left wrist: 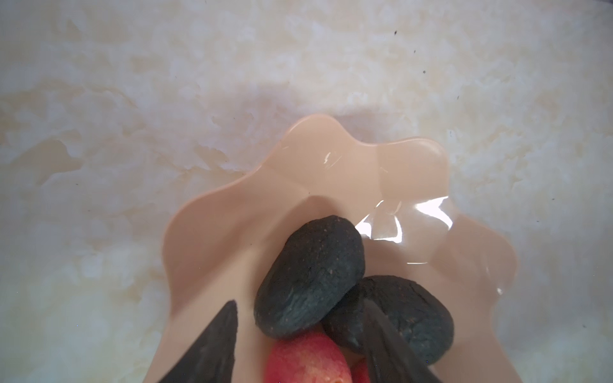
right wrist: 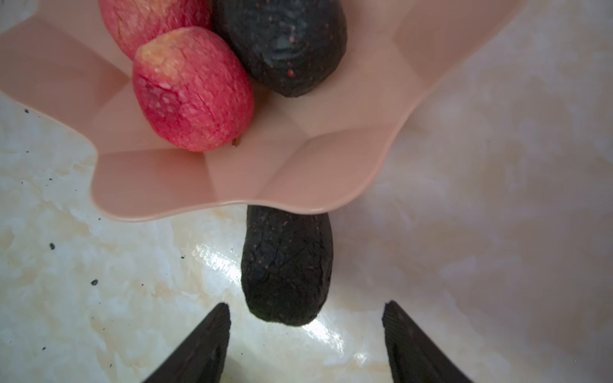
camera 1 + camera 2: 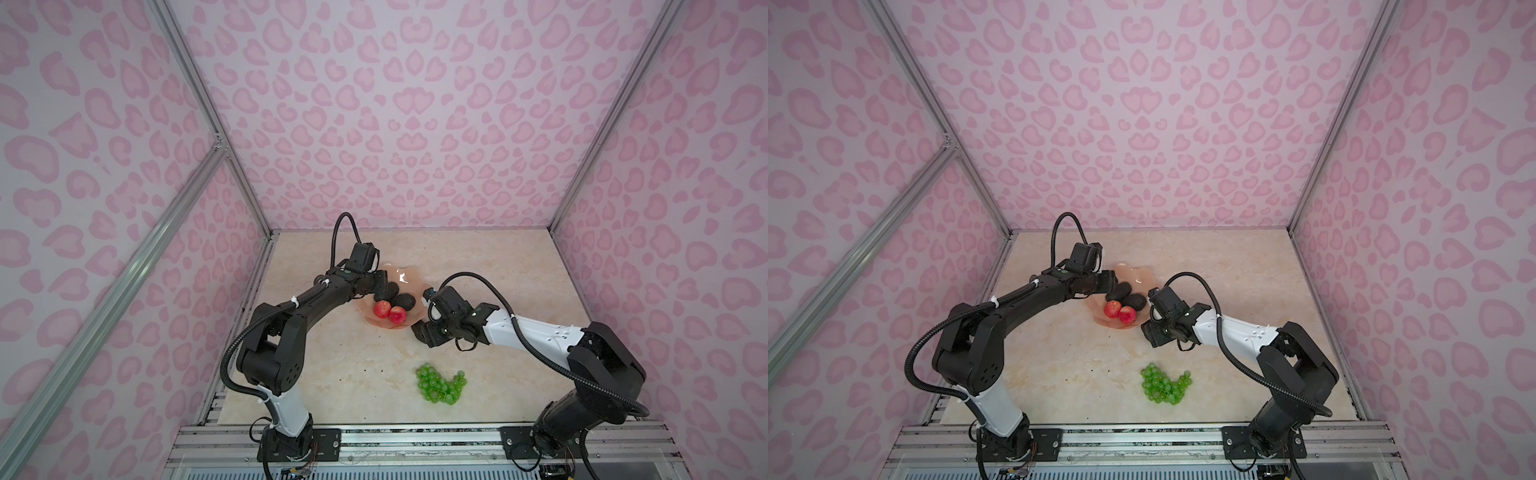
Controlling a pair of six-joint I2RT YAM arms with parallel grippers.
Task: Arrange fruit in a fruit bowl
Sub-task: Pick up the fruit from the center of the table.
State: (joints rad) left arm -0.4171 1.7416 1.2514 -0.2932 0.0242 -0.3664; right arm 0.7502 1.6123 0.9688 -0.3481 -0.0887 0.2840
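Table [image 3: 478, 270]: marble top under my arms.
Bowl [image 3: 409, 276]: far centre, holding two avocados [image 1: 310, 278] and two apples [image 3: 382, 309].
Grapes [image 3: 440, 383]: on table, well apart from bowl, nearer me.
Third avocado [image 2: 287, 265]: on table, partly under bowl rim.
Left gripper [image 1: 298, 335]: my jaws part open over bowl, holding nothing.
Right gripper [image 2: 306, 331]: my jaws wide, empty, avocado just ahead.

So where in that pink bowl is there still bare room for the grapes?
The bowl is bare along its far side, beyond the two avocados. The near half is crowded: two apples sit against those avocados. Outside, a third avocado lies tucked under the rim. The grapes sit on open table.
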